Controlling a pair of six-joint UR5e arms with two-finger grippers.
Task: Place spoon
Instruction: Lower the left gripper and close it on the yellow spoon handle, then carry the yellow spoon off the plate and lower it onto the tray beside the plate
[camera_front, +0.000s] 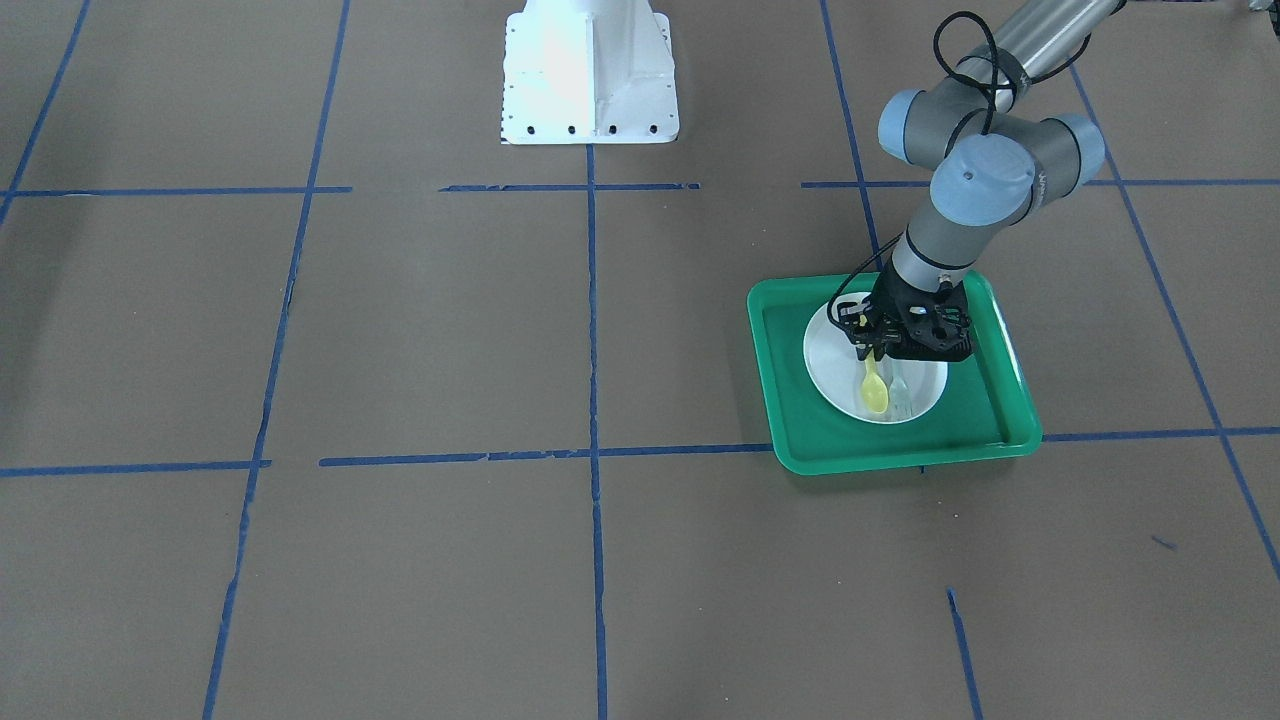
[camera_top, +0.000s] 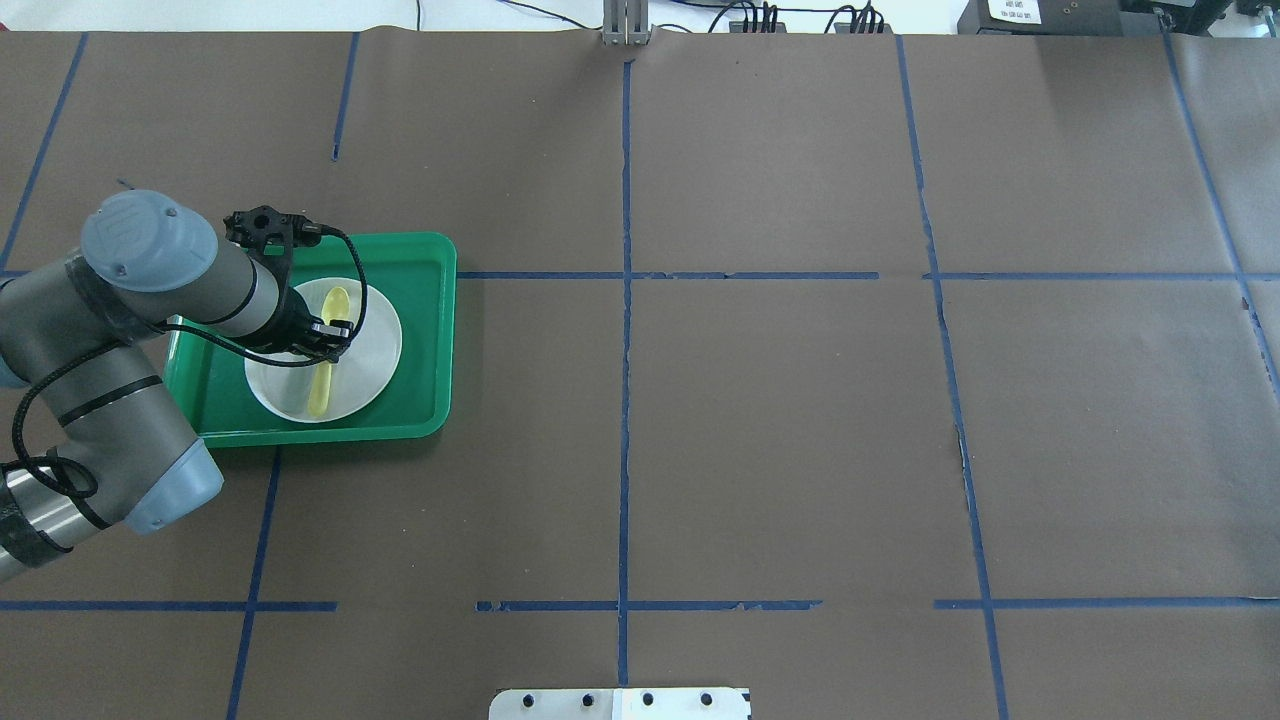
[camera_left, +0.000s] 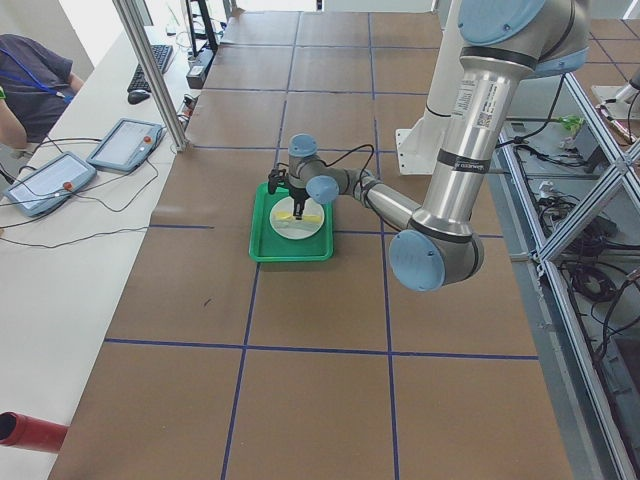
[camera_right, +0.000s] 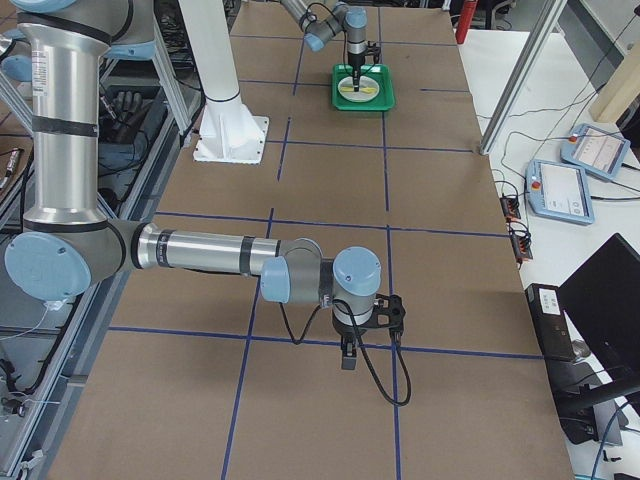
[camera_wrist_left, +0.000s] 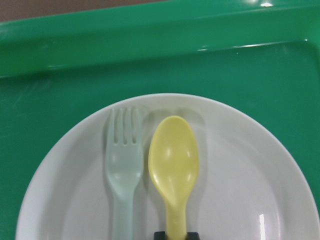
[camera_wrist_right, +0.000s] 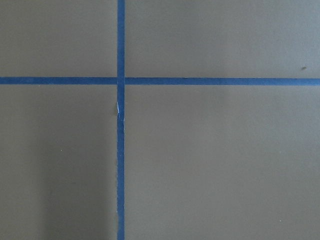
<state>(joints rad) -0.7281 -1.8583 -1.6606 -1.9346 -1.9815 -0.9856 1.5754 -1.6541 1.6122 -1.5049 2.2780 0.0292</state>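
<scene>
The yellow spoon (camera_wrist_left: 173, 160) lies on the white plate (camera_wrist_left: 240, 190), parallel to a pale grey-green fork (camera_wrist_left: 123, 165) on its left. The plate (camera_top: 375, 340) sits in a green tray (camera_top: 420, 330). My left gripper (camera_top: 330, 345) points straight down over the plate, its fingertips (camera_wrist_left: 175, 235) closed narrowly on the spoon's handle. In the front view the spoon's bowl (camera_front: 875, 392) sticks out from under the gripper (camera_front: 868, 352), beside the fork (camera_front: 900, 395). My right gripper (camera_right: 347, 360) hangs low over bare table far from the tray; I cannot tell if it is open or shut.
The tray (camera_front: 900, 450) sits on brown paper marked with blue tape lines. The white robot base (camera_front: 590, 75) stands at the table's robot side. The right wrist view shows only paper and a tape cross (camera_wrist_right: 120, 80).
</scene>
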